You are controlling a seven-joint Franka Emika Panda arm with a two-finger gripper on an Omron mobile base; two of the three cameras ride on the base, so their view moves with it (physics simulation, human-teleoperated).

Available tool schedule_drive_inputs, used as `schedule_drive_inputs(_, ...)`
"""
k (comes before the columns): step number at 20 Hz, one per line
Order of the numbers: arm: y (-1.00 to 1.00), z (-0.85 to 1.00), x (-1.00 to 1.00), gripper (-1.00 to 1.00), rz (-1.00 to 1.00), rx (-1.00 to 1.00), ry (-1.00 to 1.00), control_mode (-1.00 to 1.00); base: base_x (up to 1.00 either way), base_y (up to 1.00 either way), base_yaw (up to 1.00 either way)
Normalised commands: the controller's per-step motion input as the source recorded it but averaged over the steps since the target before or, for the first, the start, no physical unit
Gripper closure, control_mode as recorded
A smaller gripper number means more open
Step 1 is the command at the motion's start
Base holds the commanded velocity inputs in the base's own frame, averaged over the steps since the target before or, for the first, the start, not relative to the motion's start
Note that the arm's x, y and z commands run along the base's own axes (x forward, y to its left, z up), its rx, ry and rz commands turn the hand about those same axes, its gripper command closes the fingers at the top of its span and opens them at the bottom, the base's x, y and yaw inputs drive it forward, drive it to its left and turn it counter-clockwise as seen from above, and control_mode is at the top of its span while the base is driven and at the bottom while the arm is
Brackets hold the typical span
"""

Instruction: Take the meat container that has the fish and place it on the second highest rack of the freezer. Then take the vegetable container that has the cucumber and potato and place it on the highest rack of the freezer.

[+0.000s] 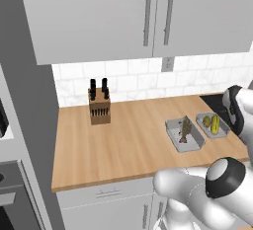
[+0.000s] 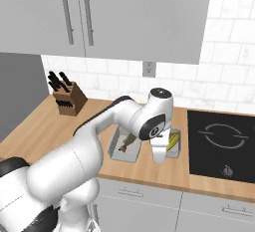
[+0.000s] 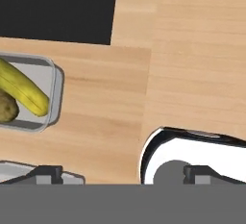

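Fish tray (image 1: 185, 134) sits on the desk (image 1: 123, 140); the pincer (image 3: 122, 172) hovers spread wide, empty, and could seize the neighbouring vegetable tray (image 3: 29, 95) instead.

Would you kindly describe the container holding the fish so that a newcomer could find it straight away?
Start at the wooden counter and look between the knife block on its left and the black cooktop on its right. Two grey trays sit side by side near the cooktop end. The fish tray is the one nearer the knife block, holding a slim dark fish; its neighbour holds yellowish-green vegetables.
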Motion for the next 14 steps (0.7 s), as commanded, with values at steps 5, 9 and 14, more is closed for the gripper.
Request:
schedule_drive_inputs(5,0.0,-0.31,0.31,-1.0,-0.04,0.06,0.0,-1.0,0.0,0.0,0.0)
schedule_drive_inputs(9,0.0,-0.49,0.07,-1.0,0.0,0.0,-0.03,-1.0,0.0,0.0,0.0)
schedule_drive_inputs(14,0.0,-0.18,0.36,-1.0,0.0,0.01,0.01,-1.0,0.0,0.0,0.0)
